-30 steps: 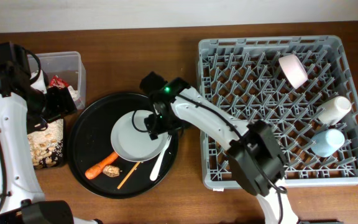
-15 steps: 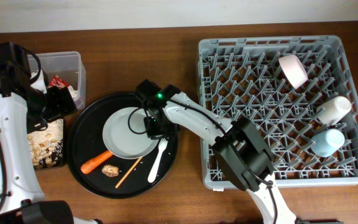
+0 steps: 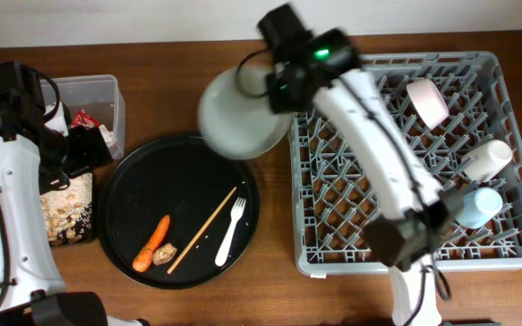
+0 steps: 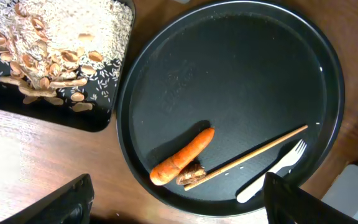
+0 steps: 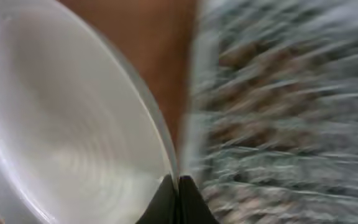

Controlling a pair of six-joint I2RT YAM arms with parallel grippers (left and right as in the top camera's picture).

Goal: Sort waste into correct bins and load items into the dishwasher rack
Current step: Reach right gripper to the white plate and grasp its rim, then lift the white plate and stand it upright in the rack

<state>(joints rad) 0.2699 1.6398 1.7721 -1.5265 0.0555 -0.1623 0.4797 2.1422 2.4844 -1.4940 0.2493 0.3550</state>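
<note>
Gripping white plate [image 3: 238,118] rim, right pincer [image 5: 178,183], beside rack [image 3: 294,195] edge

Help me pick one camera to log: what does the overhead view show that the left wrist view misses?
Only overhead: the white plate, held at the dishwasher rack's left edge; the rack's bowl, cream cup and light-blue cup; the clear tub. Both: the left tool, fingers spread open; the round tray with carrot, wooden stick and fork, plus the food scraps.
</note>
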